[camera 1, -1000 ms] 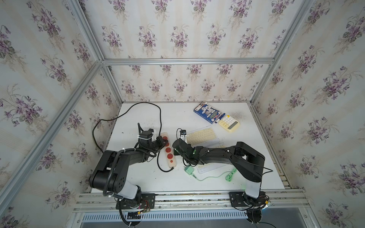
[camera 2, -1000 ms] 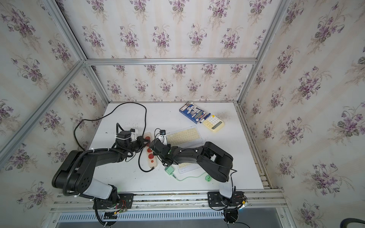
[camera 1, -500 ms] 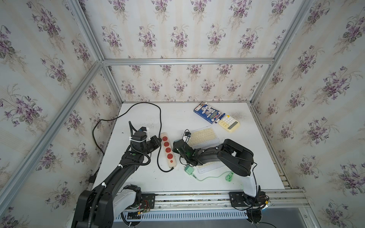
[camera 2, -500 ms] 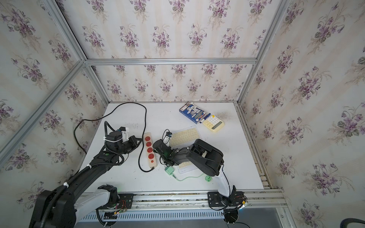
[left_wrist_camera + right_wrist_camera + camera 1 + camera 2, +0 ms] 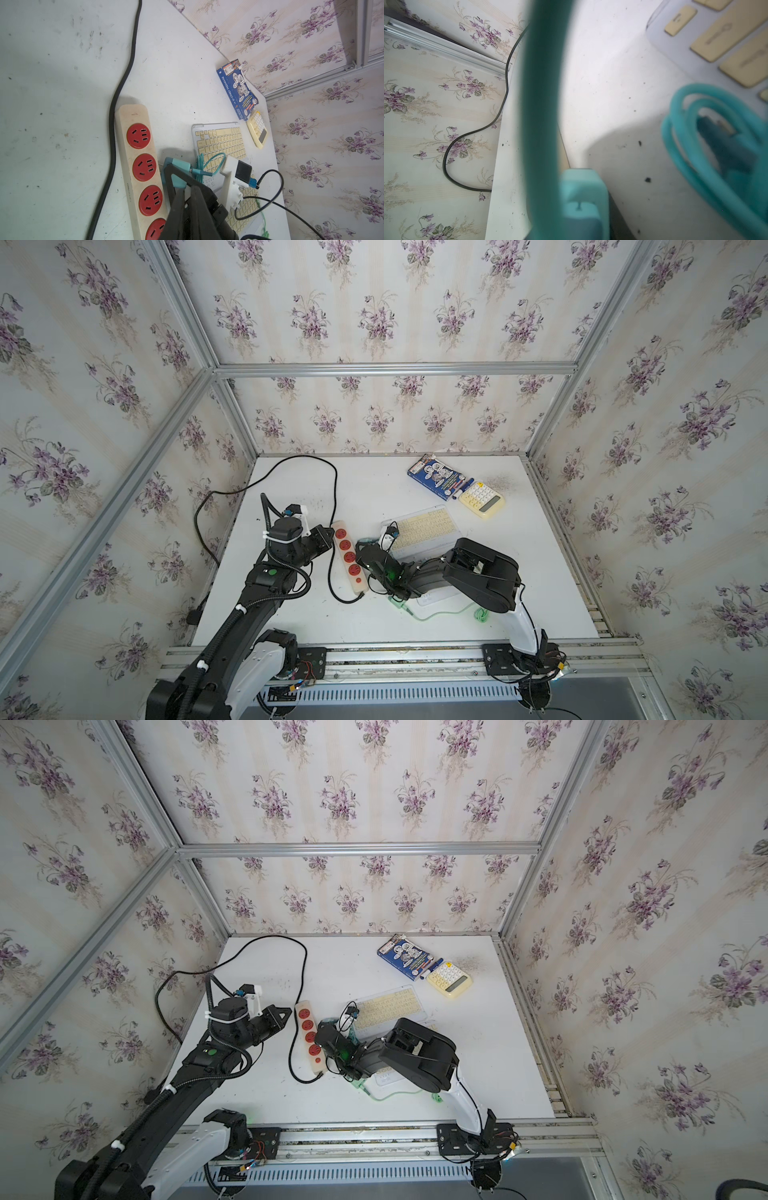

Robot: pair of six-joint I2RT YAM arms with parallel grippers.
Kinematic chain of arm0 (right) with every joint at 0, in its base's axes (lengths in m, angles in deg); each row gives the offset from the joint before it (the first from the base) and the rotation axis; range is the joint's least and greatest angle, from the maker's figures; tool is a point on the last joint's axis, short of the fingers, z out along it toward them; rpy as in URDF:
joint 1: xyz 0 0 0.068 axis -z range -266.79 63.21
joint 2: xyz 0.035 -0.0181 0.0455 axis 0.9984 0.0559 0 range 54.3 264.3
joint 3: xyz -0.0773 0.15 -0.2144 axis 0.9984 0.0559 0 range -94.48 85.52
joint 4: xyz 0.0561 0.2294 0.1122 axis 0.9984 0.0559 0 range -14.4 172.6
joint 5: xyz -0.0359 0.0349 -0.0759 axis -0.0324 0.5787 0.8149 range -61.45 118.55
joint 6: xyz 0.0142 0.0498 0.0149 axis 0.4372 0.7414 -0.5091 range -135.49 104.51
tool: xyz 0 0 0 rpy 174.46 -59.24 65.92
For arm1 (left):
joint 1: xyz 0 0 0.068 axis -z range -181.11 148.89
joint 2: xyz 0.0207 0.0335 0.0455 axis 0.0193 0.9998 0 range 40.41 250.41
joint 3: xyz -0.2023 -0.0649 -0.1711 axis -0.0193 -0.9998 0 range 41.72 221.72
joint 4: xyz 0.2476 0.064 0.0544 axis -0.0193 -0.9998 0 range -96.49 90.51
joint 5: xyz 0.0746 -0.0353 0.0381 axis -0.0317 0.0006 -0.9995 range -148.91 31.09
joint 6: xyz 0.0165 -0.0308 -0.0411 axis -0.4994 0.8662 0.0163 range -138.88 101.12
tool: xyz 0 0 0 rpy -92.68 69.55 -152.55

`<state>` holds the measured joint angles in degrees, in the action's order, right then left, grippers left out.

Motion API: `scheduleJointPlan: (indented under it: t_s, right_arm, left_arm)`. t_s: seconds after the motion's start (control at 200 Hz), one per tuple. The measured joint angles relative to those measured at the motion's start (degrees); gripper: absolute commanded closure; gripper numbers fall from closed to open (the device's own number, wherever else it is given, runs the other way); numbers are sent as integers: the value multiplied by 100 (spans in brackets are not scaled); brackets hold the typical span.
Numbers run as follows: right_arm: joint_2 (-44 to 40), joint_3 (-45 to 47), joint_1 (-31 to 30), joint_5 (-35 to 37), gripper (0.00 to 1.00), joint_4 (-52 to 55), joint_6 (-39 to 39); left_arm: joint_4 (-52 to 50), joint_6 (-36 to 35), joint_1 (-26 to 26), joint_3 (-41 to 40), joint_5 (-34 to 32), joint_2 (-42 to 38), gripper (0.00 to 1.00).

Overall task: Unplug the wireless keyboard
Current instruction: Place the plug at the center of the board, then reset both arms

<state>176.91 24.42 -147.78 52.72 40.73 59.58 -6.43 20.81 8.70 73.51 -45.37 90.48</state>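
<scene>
The cream-keyed white wireless keyboard [image 5: 428, 524] [image 5: 390, 1006] [image 5: 220, 141] lies mid-table. My right gripper [image 5: 365, 545] [image 5: 176, 172] is shut on a teal charger plug [image 5: 176, 165] [image 5: 583, 187], held just right of the power strip [image 5: 347, 556] [image 5: 141, 153]. The strip's red sockets that show are empty. The plug's teal cable [image 5: 214, 160] [image 5: 695, 128] coils over the keyboard's near corner; its keyboard end is hidden. My left gripper [image 5: 329, 533] [image 5: 187, 187] hovers at the strip's far end, jaws a narrow slit apart, holding nothing.
A blue book [image 5: 436, 477] and a cream calculator [image 5: 482, 499] lie at the back right. The strip's black mains cable [image 5: 332, 489] loops across the left half of the table. A green cable [image 5: 440, 614] and a white device lie under my right arm.
My left gripper has drawn back off the power strip and its jaws have parted slightly. The right arm's elbow has folded in toward the middle; its gripper stays beside the strip.
</scene>
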Motion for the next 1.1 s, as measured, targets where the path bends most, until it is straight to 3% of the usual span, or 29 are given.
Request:
scheduleJointPlan:
  t_s: [0.16,0.24,0.38,0.48,0.585,0.704,0.859,1.104]
  right_arm:
    - [-608,129,-39,22,36,970,-284]
    - [-970,291,-33,72,27,1292,-426]
    - [-1394,479,-37,114,23,1576,-634]
    - [-1692,627,-129,79,22,1733,-807]
    - [-2166,807,-201,22,20,1928,-1047]
    - [-2848,907,-190,39,18,2323,-1464]
    - [-3672,811,15,24,15,3040,-2072]
    - [-4649,728,1561,-247,12,3849,-3392]
  left_arm:
    - [-262,-339,0,-37,-442,-739,41]
    - [-293,-457,0,-116,-673,-1008,36]
    - [-350,-713,0,-129,-1056,-1021,29]
    - [-474,-994,0,-50,-1392,-960,12]
    - [-474,-1244,0,15,-1880,-1152,1]
    - [-284,-1626,0,-146,-2583,-1567,0]
    - [400,-2291,-2,-922,-3488,-1954,0]
    - [1727,-3008,-70,-2057,-4492,-2068,0]
